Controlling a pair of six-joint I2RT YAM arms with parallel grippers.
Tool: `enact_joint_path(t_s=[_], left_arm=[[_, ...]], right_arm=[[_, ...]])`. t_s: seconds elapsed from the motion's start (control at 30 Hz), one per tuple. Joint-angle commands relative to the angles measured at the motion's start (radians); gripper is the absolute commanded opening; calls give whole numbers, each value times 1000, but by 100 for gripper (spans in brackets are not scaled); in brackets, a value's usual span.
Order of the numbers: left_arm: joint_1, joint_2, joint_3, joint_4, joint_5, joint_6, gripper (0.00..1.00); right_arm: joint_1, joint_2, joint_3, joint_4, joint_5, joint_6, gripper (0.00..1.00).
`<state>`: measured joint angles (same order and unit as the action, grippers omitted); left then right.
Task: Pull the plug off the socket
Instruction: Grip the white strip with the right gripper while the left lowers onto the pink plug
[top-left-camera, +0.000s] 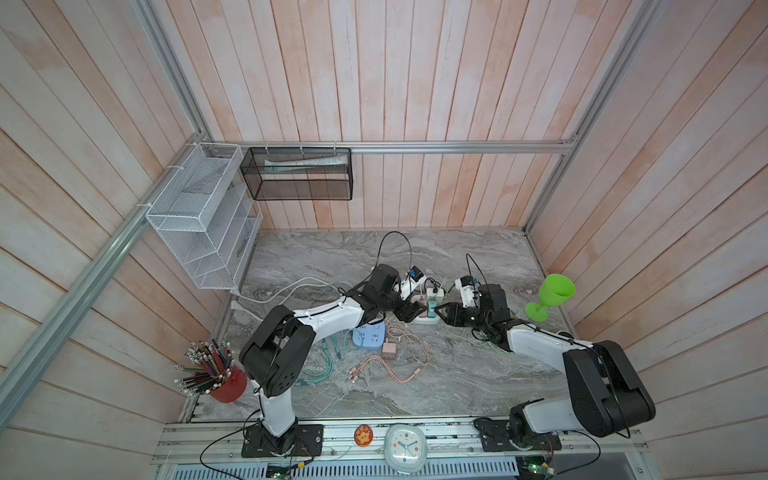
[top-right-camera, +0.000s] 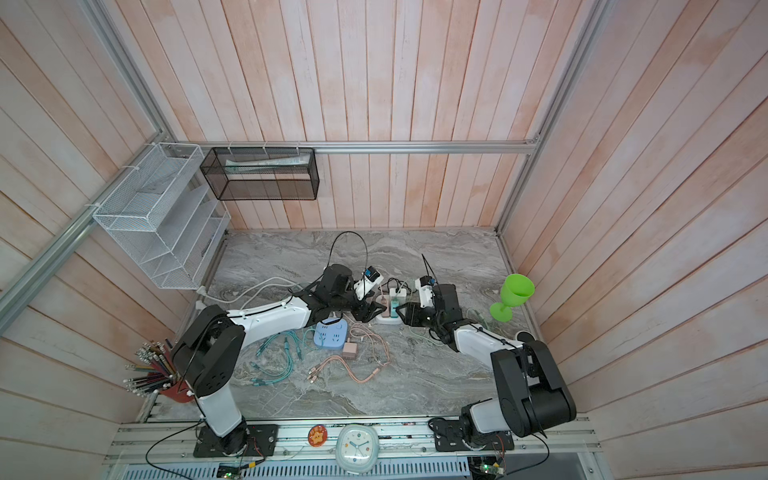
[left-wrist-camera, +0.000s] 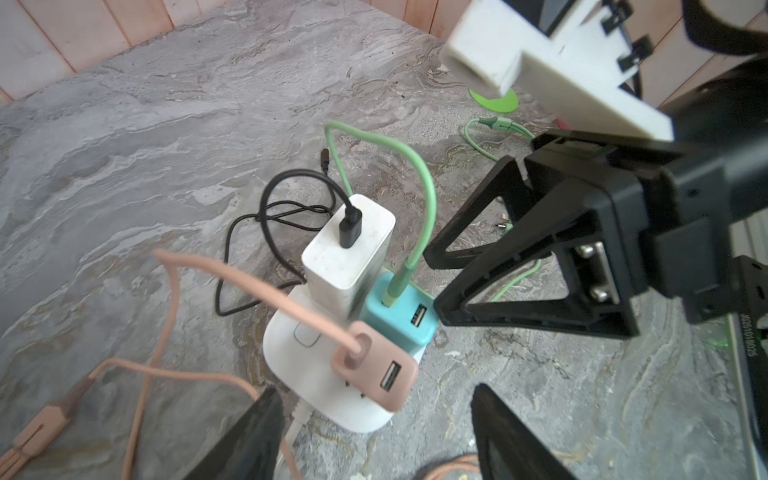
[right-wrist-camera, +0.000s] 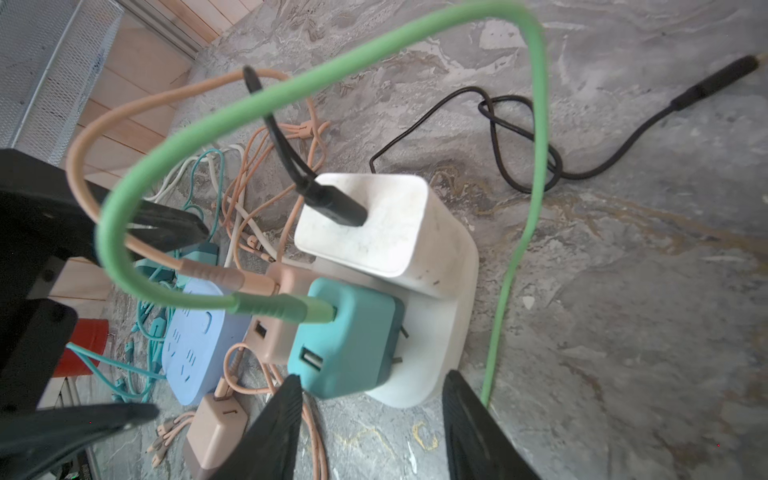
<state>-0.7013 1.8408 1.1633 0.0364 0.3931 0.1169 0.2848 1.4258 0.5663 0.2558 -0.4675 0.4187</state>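
In both top views the socket (top-left-camera: 427, 321) sits mid-frame on the grey marbled desk (top-left-camera: 457, 374). Its plugs are half hidden between the left gripper (top-left-camera: 419, 310) and right gripper (top-left-camera: 439, 310). Plank walls stand all round, and a red cup (top-left-camera: 228, 388) of pencils (top-left-camera: 203, 366) is at lower left.

Left wrist view: its fingers (left-wrist-camera: 249, 440) are cut off, spread and empty — the pink plug (left-wrist-camera: 376, 370) is just ahead.

Right wrist view: its fingers (right-wrist-camera: 276, 428) are apart, holding nothing — the teal plug (right-wrist-camera: 345, 345) stands on the socket, prongs showing, beside the white plug (right-wrist-camera: 374, 224).
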Motion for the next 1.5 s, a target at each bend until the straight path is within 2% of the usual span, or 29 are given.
enact_joint_path(t_s=[0.0,0.37,0.57,0.6,0.73,0.83,1.23,1.47], left_arm=[[-25,49,49,-34,6,18,73],[-103,142,150,-21,-50,-105,57],[-119,131,149,-23,-127,-163,58],[-120,125,149,-31,-141,-163,60],[-119,78,115,-16,-122,-96,70],[-111,53,91,-28,-135,-47,73],[-51,35,20,-39,4,103,72],[-26,53,-5,-6,81,132,72]], right_arm=[[-13,6,23,-20,-17,3,52],[-69,-22,0,-38,-34,0,51],[-88,-46,-20,-45,-54,-5,51],[-88,-50,-21,-47,-57,-8,51],[-88,-47,-34,-27,-105,0,51],[-88,-40,-41,-10,-138,9,51],[-87,-7,-47,-5,-159,34,51],[-87,18,-25,-16,-162,43,51]])
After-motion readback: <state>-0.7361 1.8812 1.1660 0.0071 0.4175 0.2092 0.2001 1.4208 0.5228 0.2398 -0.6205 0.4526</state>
